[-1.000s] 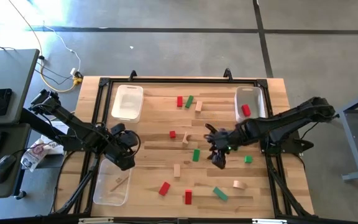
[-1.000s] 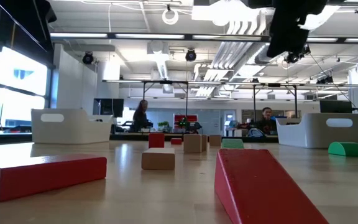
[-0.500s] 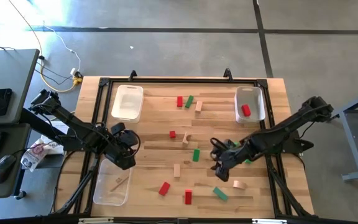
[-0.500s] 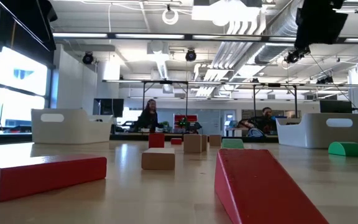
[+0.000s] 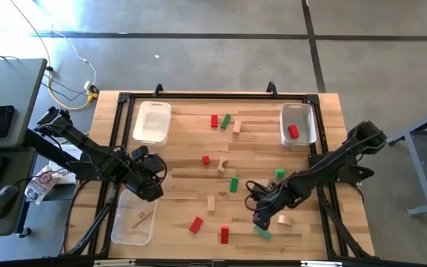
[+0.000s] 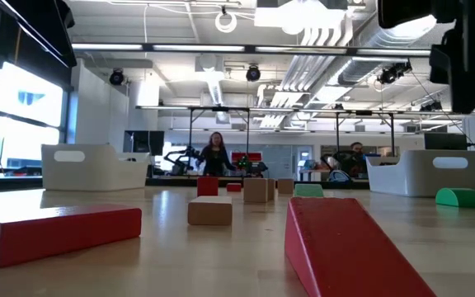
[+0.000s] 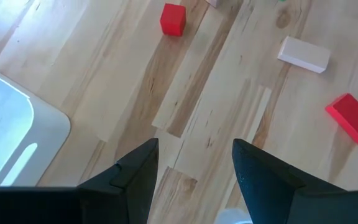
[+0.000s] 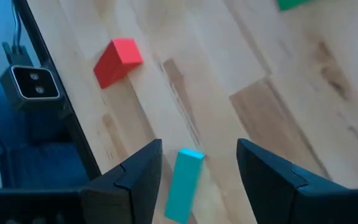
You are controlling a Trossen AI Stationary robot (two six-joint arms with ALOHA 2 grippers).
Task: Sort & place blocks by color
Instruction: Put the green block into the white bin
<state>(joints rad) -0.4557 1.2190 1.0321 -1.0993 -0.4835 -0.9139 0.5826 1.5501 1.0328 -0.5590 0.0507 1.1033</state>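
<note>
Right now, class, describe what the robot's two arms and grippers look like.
Both arms are dark, jointed and slim, with cables along the links. The left gripper and right gripper each end in two broad, flat black fingers with angled tips. No markings are visible.

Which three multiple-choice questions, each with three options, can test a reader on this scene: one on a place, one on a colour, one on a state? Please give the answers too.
1. Where is the right gripper?
A. Inside a bin
B. Above a green bar on the table
C. Off the table

2. What colour is the block lying in the right-hand bin?
A. Red
B. Green
C. Plain wood

3. How are the right gripper's fingers?
A. Shut on a red block
B. Shut on nothing
C. Open, holding nothing

Answers:
1 B: the right gripper hangs over the green bar, which lies on the wood between its fingers in the wrist view.
2 A: the right-hand bin holds one red block.
3 C: the fingers stand apart, and the bar rests on the table.
</note>
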